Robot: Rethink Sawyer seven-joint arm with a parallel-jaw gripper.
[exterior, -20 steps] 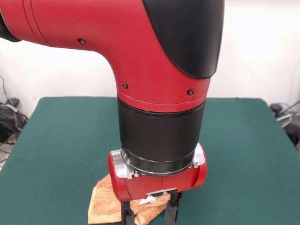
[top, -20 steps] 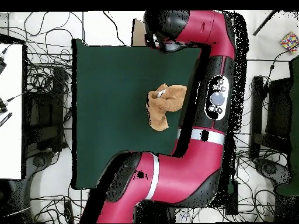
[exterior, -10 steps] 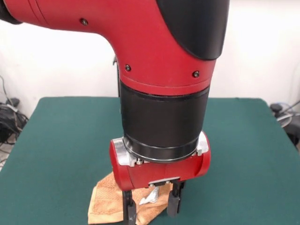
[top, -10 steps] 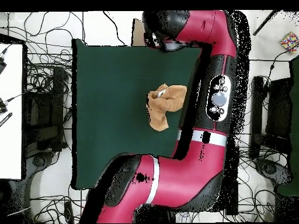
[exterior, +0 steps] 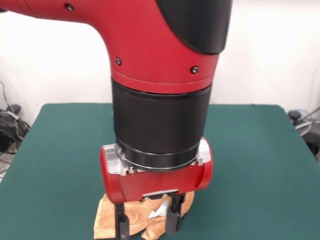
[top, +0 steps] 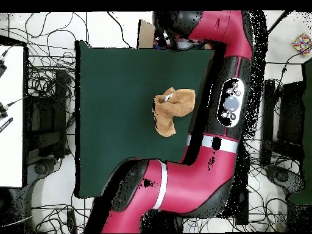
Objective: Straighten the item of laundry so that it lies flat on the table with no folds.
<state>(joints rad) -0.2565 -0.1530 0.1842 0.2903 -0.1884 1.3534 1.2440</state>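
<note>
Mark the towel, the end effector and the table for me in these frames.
towel (top: 172, 109): overhead view, on the middle of the crumpled cloth.
end effector (exterior: 146, 222): front view, midway between the two black fingertips, which stand apart.
table (exterior: 260, 160): front view, on bare green top.

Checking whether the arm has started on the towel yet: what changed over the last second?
In the front view the gripper shifted toward the picture's left, fingers apart in front of the crumpled towel, gripping nothing. The towel kept its bunched shape and place on the table.
</note>
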